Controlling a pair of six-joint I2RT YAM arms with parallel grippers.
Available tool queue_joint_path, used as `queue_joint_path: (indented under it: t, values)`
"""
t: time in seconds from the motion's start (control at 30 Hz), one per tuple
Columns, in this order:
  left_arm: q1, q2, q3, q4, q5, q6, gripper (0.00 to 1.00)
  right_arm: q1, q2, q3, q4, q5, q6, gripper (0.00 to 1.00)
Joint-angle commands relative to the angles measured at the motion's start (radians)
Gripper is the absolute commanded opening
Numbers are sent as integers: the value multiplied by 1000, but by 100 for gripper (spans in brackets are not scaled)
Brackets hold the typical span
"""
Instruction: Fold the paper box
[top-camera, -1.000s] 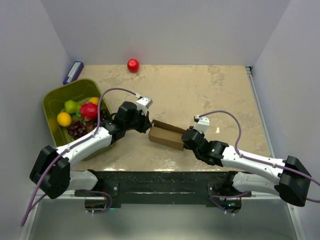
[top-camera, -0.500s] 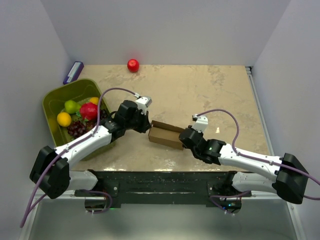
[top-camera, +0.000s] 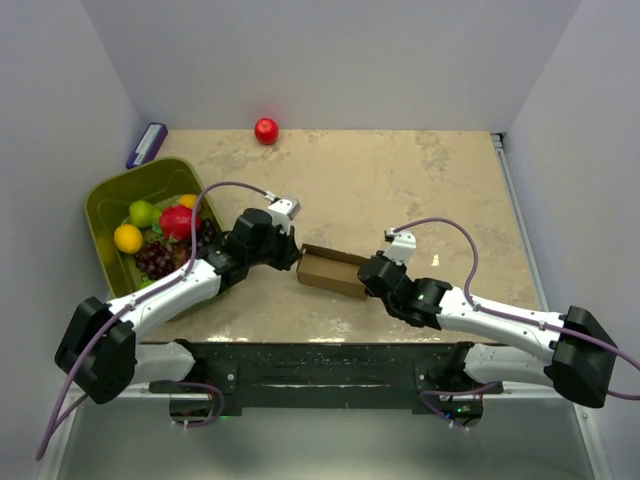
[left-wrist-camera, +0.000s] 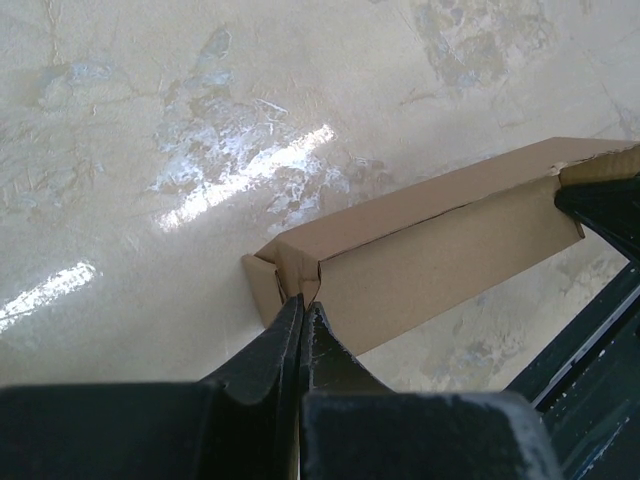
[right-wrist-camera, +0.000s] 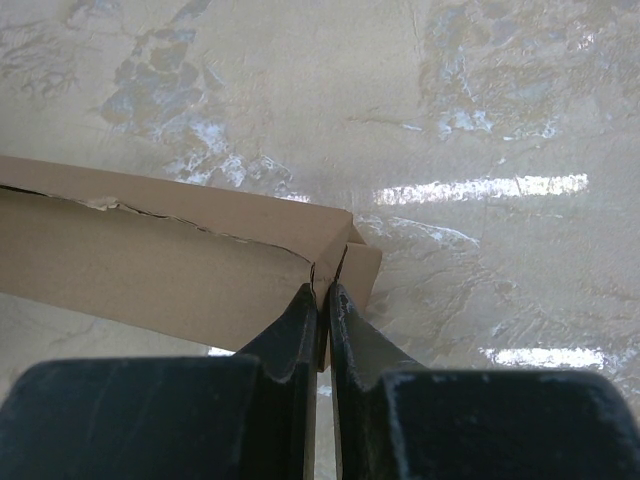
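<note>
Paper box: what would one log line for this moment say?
paper box: carton-shaped | left gripper: shut on one end flap | right gripper: shut on the other end

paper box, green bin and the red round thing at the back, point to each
paper box (top-camera: 333, 271): top external view, middle of the carton
green bin (top-camera: 150, 178): top external view, bare far wall
red round thing (top-camera: 266, 130): top external view, its centre

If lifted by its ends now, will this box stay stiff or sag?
Probably sags or twists: the box is thin cardboard, its top seam ragged and gaping. Likely light: the left gripper and right gripper each pinch only a thin end wall. Flat sides make rolling unlikely; pushed, it would probably slide on the glossy table.
</note>
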Motion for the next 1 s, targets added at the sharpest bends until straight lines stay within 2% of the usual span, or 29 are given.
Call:
queue_joint_path:
  t: [0.0, 0.23, 0.7, 0.83, 0.87, 0.93, 0.97]
  values:
    - [-35, -16, -51, -37, -27, -18, 0, 2, 41, -34, -147, -35, 4, 0]
    - [-92, -32, -58, -65, -165, 16, 0, 2, 32, -34, -155, -29, 6, 0]
    - [-132, 20, -116, -37, -158, 13, 0, 2, -22, -52, -118, -15, -40, 2]
    - [-132, 31, -105, -39, -164, 13, 0, 2, -89, -52, -130, -23, -62, 12]
    - [-133, 33, -101, -43, -167, 13, 0, 2, -107, -50, -135, -34, -72, 20]
    - [-133, 39, -87, -45, -168, 13, 0, 2, -161, -46, -141, -46, -86, 30]
    - [-132, 40, -81, -51, -168, 14, 0, 2, -180, -40, -150, -51, -100, 39]
